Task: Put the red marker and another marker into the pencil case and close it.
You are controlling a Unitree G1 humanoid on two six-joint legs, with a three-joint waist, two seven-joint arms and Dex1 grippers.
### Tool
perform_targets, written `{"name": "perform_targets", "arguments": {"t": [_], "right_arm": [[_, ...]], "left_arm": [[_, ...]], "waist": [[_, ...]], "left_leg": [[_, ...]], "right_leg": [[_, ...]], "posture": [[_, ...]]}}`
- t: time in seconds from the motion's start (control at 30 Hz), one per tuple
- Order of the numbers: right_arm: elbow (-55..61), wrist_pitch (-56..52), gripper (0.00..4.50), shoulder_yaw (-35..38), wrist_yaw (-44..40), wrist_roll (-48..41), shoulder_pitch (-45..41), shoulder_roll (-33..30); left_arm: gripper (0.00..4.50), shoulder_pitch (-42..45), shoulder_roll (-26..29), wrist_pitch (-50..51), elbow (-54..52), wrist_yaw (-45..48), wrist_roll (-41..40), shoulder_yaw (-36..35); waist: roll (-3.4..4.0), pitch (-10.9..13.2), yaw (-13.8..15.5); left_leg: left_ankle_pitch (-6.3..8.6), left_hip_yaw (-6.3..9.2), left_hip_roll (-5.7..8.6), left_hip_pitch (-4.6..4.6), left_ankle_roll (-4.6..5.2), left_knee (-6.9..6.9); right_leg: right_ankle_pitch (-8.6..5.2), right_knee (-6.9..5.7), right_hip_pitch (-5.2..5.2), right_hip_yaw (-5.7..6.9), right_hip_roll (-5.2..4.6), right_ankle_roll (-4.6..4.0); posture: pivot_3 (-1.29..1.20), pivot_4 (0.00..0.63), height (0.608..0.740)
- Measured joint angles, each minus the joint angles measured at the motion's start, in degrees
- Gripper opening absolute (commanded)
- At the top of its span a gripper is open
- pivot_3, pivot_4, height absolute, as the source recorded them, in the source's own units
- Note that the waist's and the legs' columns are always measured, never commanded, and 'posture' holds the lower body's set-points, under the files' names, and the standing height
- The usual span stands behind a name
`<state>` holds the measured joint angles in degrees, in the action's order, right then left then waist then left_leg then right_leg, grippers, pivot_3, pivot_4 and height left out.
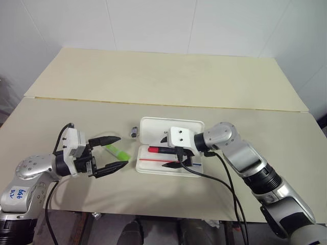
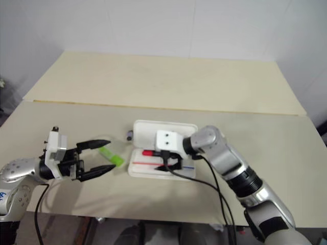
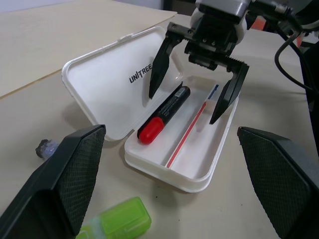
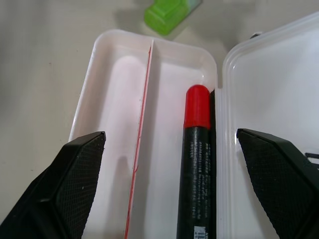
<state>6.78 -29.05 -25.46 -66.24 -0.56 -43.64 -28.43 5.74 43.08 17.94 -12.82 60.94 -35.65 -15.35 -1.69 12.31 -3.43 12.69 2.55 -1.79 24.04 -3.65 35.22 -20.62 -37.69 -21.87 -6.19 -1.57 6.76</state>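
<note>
The white pencil case [image 1: 153, 167] lies open in the middle of the table, its lid [image 3: 107, 82] laid flat with "UNITREE" printed inside. The red marker [image 3: 164, 114] rests in the tray beside the lid hinge, red cap toward my left arm. My right gripper [image 3: 183, 107] hovers just above it, open, one finger on each side and neither touching it. The lime-green marker [image 1: 116, 151] lies on the table left of the case. My left gripper [image 1: 122, 151] is held level and open, its fingertips either side of and above the green marker.
A small grey-black metal piece [image 1: 134, 131] sits on the table by the lid's left corner. A thin red stripe [image 4: 141, 129] runs along the tray. The right arm's black cable [image 1: 225, 178] trails over the table toward the front edge.
</note>
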Motion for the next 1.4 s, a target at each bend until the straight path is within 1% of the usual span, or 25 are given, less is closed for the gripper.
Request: {"name": "perform_targets", "arguments": {"t": [0.2,0.33,0.5,0.67,0.83,0.93,1.13,1.2,1.33,1.4], "right_arm": [[-0.13,1.45,4.47,1.14,0.44,-1.56,-0.03,0.12],[0.31,1.12,4.47,2.8,-0.19,-4.58,0.0,-0.11],[3.3,0.26,4.47,7.68,-4.35,-10.48,0.79,-5.22],[3.09,3.21,4.47,10.98,-8.37,-14.18,4.29,-9.75],[0.0,7.11,4.47,13.16,-8.81,-14.49,4.75,-11.69],[-1.58,8.4,4.47,13.4,-7.84,-13.98,5.18,-11.81],[-1.79,9.05,4.47,13.64,-7.15,-14.09,6.43,-12.13],[-1.36,8.94,4.47,14.52,-7.57,-14.83,7.84,-13.19],[1.01,8.92,4.47,17.18,-10.7,-18.31,12.74,-17.29],[2.33,9.06,4.47,18.3,-11.69,-19.54,14.72,-18.69]], "left_arm": [[4.5,-0.64,0.0,-0.46,-0.32,-0.74,0.0,-0.29],[4.5,-1.59,0.01,-0.53,-0.52,-0.98,0.0,-0.5],[4.5,-2.81,0.73,-1.84,0.36,-0.75,0.78,-1.86],[4.5,-2.84,2.64,-4.31,6.35,0.54,4.15,-2.53],[4.5,-0.87,5.16,-8.42,14.26,3.04,8.41,-1.99],[4.5,2.24,7.53,-9.84,20.2,6.62,10.27,-0.18],[4.5,10.86,9.64,-10.52,29.97,14.12,12.17,4.31],[4.5,15.82,9.73,-12.22,34.63,16.99,13.96,6.75],[4.5,26.83,10.01,-18.04,47.11,22.84,19.51,12.05],[4.5,30.77,9.63,-20.76,51.87,24.86,21.54,13.79]], "waist": [[0.0,0.0,0.03],[0.0,0.0,0.05],[0.0,0.0,0.25],[0.0,0.0,0.25],[0.0,0.0,0.03],[0.01,0.01,0.14],[0.01,0.01,0.26],[0.01,0.01,0.61],[0.01,0.01,1.21],[0.01,0.01,1.27]], "left_leg": [[0.0,-0.01,0.01,0.02,0.0,0.0],[0.0,-0.02,0.01,0.02,0.0,0.0],[0.0,0.01,0.01,0.02,0.0,0.0],[0.0,-0.01,0.03,0.01,0.01,0.0],[0.0,-0.03,-0.01,-0.01,0.01,-0.01],[0.0,-0.04,0.02,0.01,0.01,-0.02],[0.0,-0.05,0.03,0.06,0.01,-0.02],[-0.01,-0.03,0.06,0.07,0.01,-0.01],[-0.01,-0.05,0.08,0.08,0.02,0.04],[-0.01,-0.07,0.07,0.08,0.02,0.05]], "right_leg": [[0.0,0.05,0.0,0.0,-0.01,0.0],[0.0,0.05,0.0,0.0,-0.02,0.0],[-0.01,0.08,0.02,0.03,-0.05,-0.01],[-0.01,0.1,0.05,0.03,-0.02,-0.02],[-0.02,0.09,0.04,0.02,0.01,-0.04],[-0.04,0.06,-0.01,0.03,0.02,-0.07],[-0.04,0.05,-0.04,0.05,0.02,-0.07],[-0.04,0.03,-0.04,0.1,0.02,-0.07],[-0.05,0.01,-0.03,0.11,0.05,-0.07],[-0.05,-0.01,-0.04,0.1,0.06,-0.07]], "posture": [[0.0,0.15,0.74],[0.0,0.15,0.74],[0.0,0.15,0.74],[0.0,0.15,0.74],[0.0,0.15,0.74],[0.0,0.15,0.74],[0.0,0.15,0.74],[0.0,0.15,0.74],[0.0,0.15,0.74],[0.0,0.15,0.74]]}}
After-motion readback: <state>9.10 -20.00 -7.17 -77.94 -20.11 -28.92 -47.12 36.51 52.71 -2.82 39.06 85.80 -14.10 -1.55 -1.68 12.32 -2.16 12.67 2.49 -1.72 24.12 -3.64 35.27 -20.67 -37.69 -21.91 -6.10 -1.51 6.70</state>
